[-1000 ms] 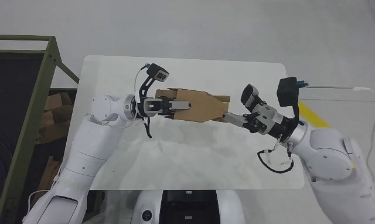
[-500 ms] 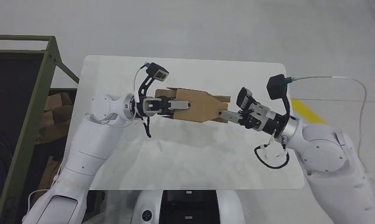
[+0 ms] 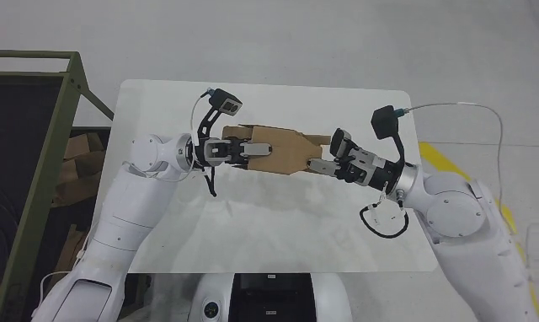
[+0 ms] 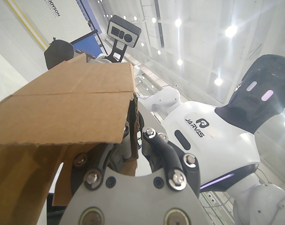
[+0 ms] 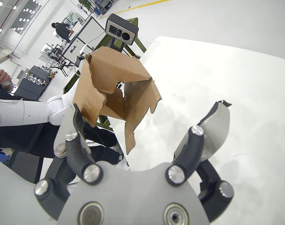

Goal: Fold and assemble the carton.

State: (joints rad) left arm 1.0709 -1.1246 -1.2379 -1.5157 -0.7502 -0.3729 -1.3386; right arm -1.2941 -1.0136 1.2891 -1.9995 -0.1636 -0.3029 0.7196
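Carton (image 3: pixel 278 151) aloft over table (image 3: pixel 253 229), opened into tube; end flaps (image 5: pixel 130 129) loose, unfolded. Left gripper (image 3: pixel 244 152) clamped on one end. Right gripper (image 5: pixel 149 108) spread wide at other end, finger (image 5: pixel 73 120) against flap, gripping nothing.

One brown carton (image 3: pixel 282 151) is showing. One white counter (image 3: pixel 253 229) is sitting under it. Two robot arms are showing too, one left arm (image 3: pixel 152 158) and one right arm (image 3: pixel 425 194), each carrying one set of jaws. One green rack (image 3: pixel 38 54) is standing nearby.
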